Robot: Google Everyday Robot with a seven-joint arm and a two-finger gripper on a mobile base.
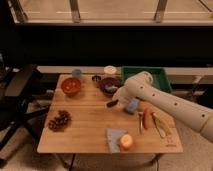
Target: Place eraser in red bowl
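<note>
The eraser (111,104) is a small black bar held above the wooden table (85,135), just in front of the maroon bowl. My gripper (115,101) reaches down from the right and is shut on the eraser's right end, low over the tabletop. The white arm (165,102) runs back to the right edge of the camera view. The red bowl (71,86) is round and orange-red. It stands at the table's back left, well to the left of the gripper, and looks empty.
A maroon bowl (109,86) holding a utensil stands just behind the gripper, and a light-blue pad (132,105) lies beside it. A green tray (151,77), cups (76,73), a pine cone (59,120), a blue cloth with an orange (125,141) and utensils (159,125) also occupy the table. A chair (20,95) stands left.
</note>
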